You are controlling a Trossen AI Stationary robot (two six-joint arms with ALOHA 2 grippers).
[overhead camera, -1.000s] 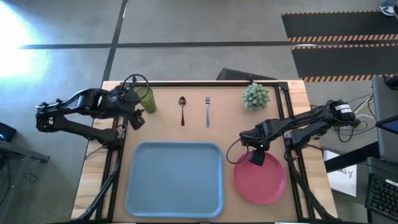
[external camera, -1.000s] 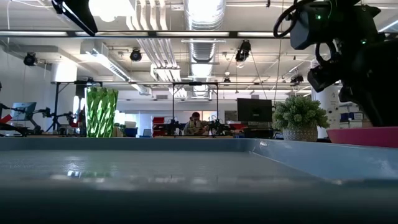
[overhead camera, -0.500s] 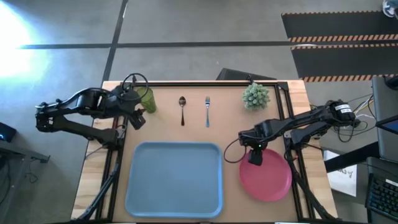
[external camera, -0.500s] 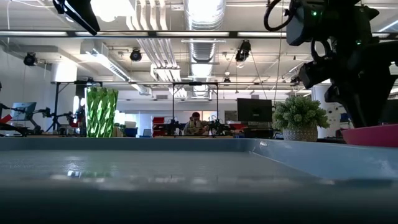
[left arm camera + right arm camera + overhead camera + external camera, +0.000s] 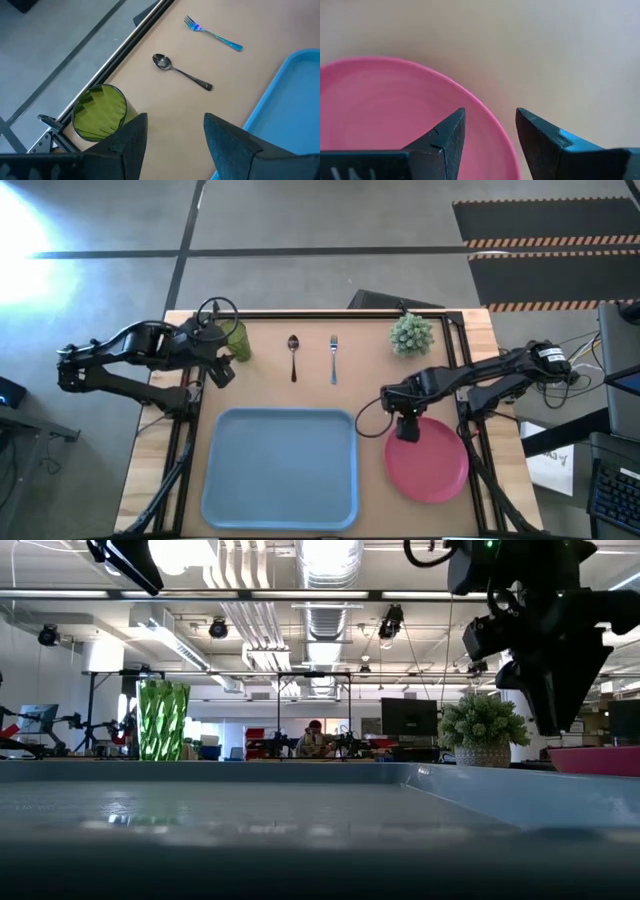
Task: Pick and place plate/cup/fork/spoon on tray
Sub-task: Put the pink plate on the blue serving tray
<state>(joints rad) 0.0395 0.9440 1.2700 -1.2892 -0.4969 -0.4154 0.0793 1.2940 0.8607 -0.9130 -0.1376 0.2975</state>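
Tools first: our right tool (image 5: 408,430) hangs spread over the plate's (image 5: 430,462) far rim, straddling its edge for a pinch; our left tool (image 5: 222,368) waits agape beside the cup (image 5: 236,338). Tray (image 5: 280,468) bare; spoon (image 5: 293,355) and fork (image 5: 333,358) lie beyond it on the desk (image 5: 370,370).

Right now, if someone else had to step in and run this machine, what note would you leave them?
Right gripper: open, above the far-left rim of the plate, holding nothing.
Left gripper: open, empty, beside the cup at the table's far left.
Spoon and fork lie side by side on the table beyond the tray; the plate sits on the table to the tray's right.
Done: nothing is on the tray.
Left: plate, cup, fork and spoon all need moving onto it.
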